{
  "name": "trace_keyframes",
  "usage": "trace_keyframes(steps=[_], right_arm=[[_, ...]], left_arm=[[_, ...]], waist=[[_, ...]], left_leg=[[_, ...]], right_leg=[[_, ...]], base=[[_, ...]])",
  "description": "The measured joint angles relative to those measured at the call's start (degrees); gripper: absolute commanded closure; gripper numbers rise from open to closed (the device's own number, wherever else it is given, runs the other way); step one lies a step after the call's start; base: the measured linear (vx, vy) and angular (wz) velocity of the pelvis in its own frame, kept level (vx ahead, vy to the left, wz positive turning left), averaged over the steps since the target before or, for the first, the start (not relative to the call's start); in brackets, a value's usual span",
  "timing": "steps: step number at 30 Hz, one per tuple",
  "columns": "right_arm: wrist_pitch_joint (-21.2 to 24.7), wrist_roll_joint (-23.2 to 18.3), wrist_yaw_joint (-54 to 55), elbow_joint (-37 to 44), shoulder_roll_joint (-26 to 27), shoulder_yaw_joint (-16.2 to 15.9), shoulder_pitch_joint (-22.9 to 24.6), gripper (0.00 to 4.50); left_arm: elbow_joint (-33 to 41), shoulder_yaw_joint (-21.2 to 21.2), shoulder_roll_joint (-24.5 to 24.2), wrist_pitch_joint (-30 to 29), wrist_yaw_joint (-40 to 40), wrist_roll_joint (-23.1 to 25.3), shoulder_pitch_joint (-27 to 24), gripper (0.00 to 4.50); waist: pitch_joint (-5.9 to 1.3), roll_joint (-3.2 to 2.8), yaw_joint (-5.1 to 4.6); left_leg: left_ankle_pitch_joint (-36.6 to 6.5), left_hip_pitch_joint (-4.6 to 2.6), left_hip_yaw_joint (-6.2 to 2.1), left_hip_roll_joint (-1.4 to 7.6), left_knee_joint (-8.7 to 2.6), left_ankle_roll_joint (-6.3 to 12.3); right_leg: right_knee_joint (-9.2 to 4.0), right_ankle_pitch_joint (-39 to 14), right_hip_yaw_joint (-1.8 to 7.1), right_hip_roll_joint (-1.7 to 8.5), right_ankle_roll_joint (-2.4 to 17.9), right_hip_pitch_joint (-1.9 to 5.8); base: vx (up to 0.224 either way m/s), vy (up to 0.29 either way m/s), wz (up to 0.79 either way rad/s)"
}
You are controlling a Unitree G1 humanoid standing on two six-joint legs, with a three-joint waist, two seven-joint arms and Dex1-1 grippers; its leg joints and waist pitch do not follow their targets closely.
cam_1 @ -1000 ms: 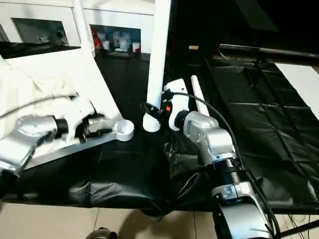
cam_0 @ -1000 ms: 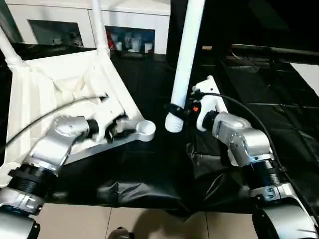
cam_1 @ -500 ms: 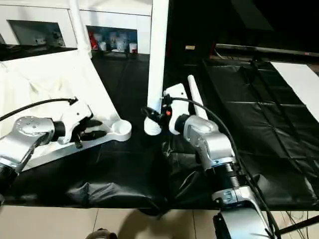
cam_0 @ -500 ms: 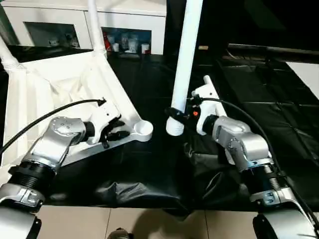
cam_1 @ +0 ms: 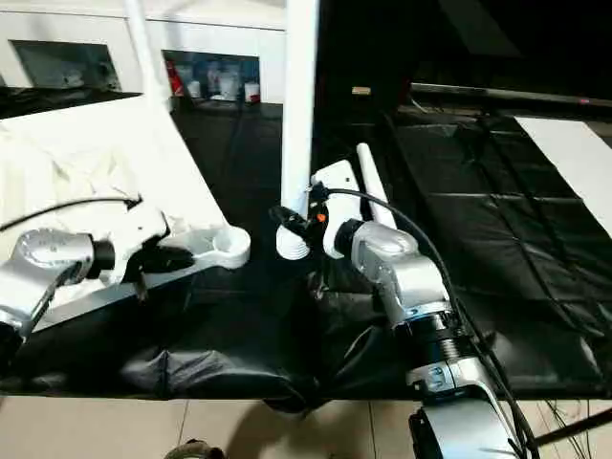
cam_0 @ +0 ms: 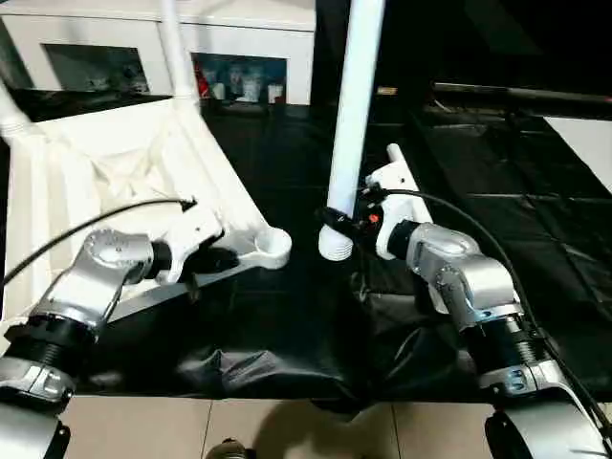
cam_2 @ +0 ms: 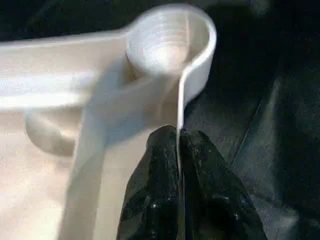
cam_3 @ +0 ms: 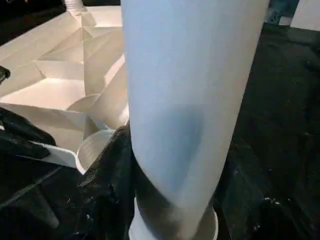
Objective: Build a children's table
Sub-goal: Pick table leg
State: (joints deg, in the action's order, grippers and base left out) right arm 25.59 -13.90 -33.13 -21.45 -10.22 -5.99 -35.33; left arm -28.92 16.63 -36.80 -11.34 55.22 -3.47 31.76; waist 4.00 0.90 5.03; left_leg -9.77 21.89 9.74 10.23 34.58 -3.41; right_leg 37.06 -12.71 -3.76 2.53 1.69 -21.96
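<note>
Left tool (cam_2: 178, 145) now pinched on the upturned tabletop's rim (cam_2: 186, 85) beside the empty corner socket (cam_0: 273, 245). Right tool (cam_0: 337, 222) clamps the upright leg (cam_0: 350, 105), shifted slightly closer. Insertion looks next.

Black plastic sheeting (cam_0: 287, 316) creased over the work surface, pale tiled floor (cam_0: 287, 426) along its near edge, white glass-door cabinet (cam_0: 239, 48) with small items on its shelves behind, dark room beyond, white panel (cam_1: 574, 153) at right.
</note>
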Motion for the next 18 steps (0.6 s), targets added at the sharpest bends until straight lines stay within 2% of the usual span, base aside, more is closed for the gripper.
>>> trace_keyframes(steps=[6,14,18], right_arm=[[0.0,0.1,-0.9,0.0,-0.3,-0.1,0.0,2.64],[-0.2,0.1,-2.2,-0.1,-0.5,-0.2,0.0,2.64],[0.7,-2.0,-6.5,0.9,-0.7,-0.2,0.0,2.64]], left_arm=[[0.5,0.1,-0.1,0.1,0.8,0.6,-0.1,4.46],[0.6,1.0,-0.5,3.4,0.7,3.4,-0.3,4.50],[4.5,1.0,-1.5,4.0,3.2,3.0,-2.9,4.50]], waist=[[-0.01,0.01,0.03],[-0.02,0.03,-0.03],[-0.06,0.09,0.05]], left_leg=[[-0.1,0.03,0.01,0.00,0.00,0.10],[0.0,-0.02,0.01,0.00,0.00,0.08],[-0.1,0.01,0.03,0.00,-0.02,0.19]], right_leg=[[-0.07,0.0,0.00,0.01,0.0,0.00],[-0.02,0.0,0.01,0.01,0.0,0.01],[-0.07,-0.1,0.01,0.00,0.0,0.00]], base=[[0.000,0.000,0.00],[0.000,0.000,0.00],[0.000,0.000,0.00]])
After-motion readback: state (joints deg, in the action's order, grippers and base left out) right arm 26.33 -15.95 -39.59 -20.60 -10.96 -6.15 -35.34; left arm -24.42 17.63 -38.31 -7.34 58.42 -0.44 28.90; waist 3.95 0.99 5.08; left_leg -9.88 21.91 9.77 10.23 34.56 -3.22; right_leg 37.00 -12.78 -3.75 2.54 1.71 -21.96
